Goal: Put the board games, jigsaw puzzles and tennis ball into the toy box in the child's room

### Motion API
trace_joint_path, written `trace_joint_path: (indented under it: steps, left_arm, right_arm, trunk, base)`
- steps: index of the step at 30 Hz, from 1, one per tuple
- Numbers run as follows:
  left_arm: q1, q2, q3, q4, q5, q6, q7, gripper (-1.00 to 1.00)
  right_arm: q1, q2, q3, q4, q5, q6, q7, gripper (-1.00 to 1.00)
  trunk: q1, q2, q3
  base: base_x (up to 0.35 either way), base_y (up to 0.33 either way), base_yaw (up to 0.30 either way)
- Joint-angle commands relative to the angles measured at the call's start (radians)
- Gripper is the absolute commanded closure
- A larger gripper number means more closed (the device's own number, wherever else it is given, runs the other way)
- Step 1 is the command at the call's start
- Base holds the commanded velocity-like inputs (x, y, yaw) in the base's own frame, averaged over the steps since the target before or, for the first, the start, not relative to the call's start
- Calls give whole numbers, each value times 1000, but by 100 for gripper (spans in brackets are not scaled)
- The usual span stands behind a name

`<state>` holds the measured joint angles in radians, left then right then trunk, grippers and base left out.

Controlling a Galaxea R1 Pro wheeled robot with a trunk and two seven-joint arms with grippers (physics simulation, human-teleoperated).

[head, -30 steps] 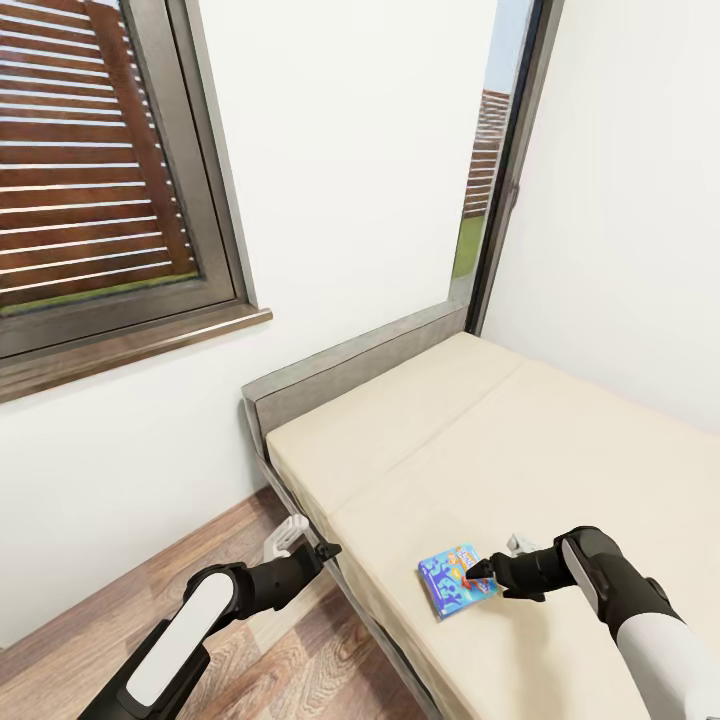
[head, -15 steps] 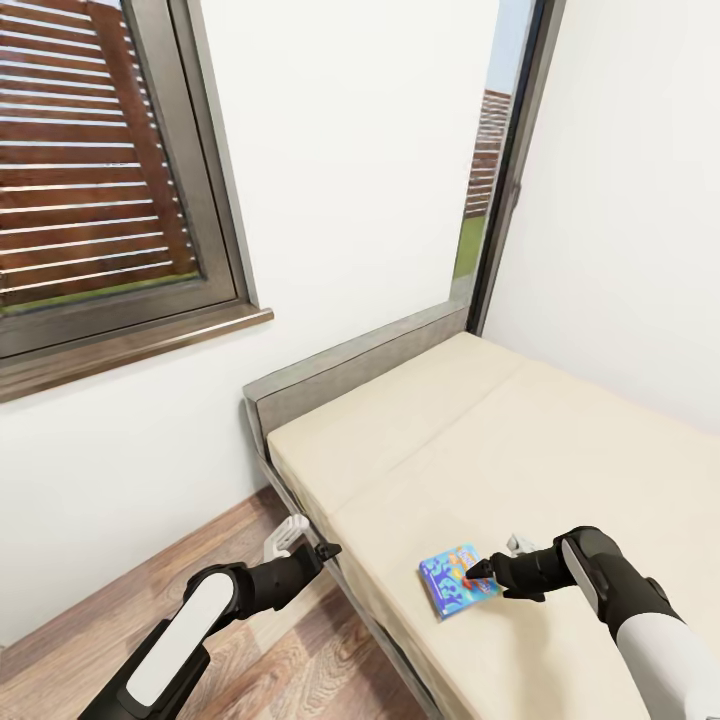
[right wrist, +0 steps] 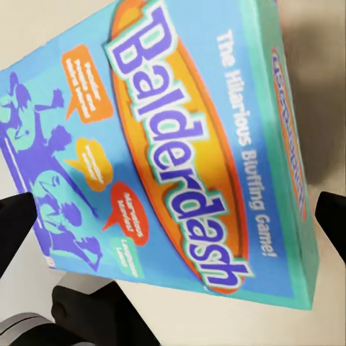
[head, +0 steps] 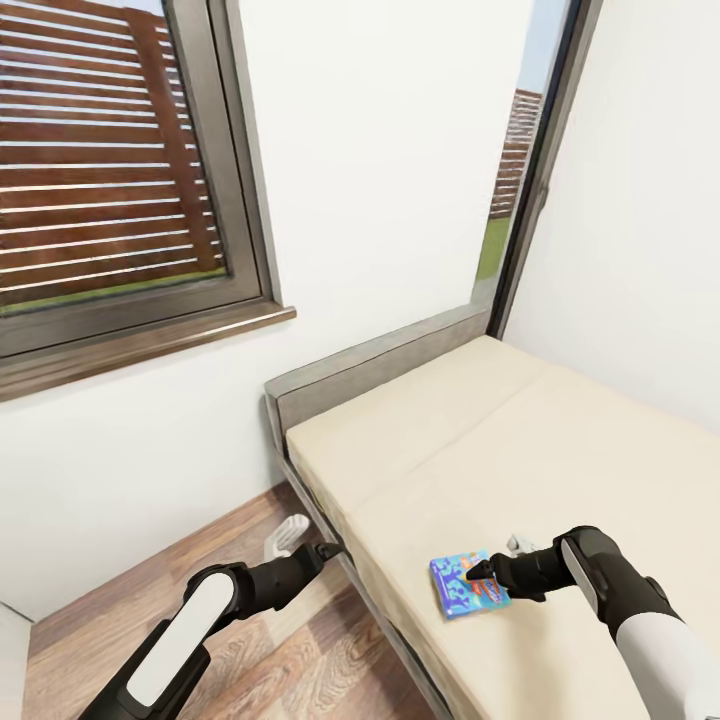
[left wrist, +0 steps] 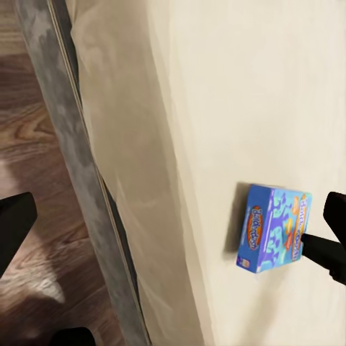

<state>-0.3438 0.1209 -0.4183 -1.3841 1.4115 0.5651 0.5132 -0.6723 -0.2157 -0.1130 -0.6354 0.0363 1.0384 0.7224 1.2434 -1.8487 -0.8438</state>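
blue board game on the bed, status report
Right gripper open at the blue Balderdash board game, not gripping. Game flat on the bed. Left gripper off the bedside, state unclear. Nothing in the way.

Game box (right wrist: pixel 180 144) at right gripper (head: pixel 482 577): printed card, smooth, slight sheen, blue with orange and purple print. Mattress (head: pixel 560 440) under it: matt beige cloth, plain, soft seam folds. Bed frame (left wrist: pixel 68 144) beside left gripper (head: pixel 327 549): grey, mottled, felt-like, matt. Floor (head: pixel 290 660) below left gripper: wood planks, visible grain, low gloss. Fingers (right wrist: pixel 14 227) of right gripper: matt black plastic. Arm shells (head: pixel 175 640): smooth white plastic, faintly glossy. Window frame (head: pixel 240 180) beyond both grippers: dark grey, satin, metal-looking.
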Motion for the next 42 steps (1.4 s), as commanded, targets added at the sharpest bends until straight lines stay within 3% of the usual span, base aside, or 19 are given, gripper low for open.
trace_joint_path:
  steps: [1,29,42]
  left_arm:
    - [-1,1,-2,-1,10,-2,10,-100]
    - [-1,2,-2,-1,10,-1,8,-100]
    - [-1,2,-2,-1,10,-1,8,-100]
  right_arm:
    - [0,1,-4,0,-16,2,6,-100]
    - [0,1,-4,-4,-16,1,7,-100]
    - [0,1,-4,-8,-16,1,8,-100]
  trunk:
    - [0,0,-1]
    - [0,0,-1]
    - [0,0,-1]
  base:
    - [0,0,71]
    - [0,0,16]
    - [0,0,184]
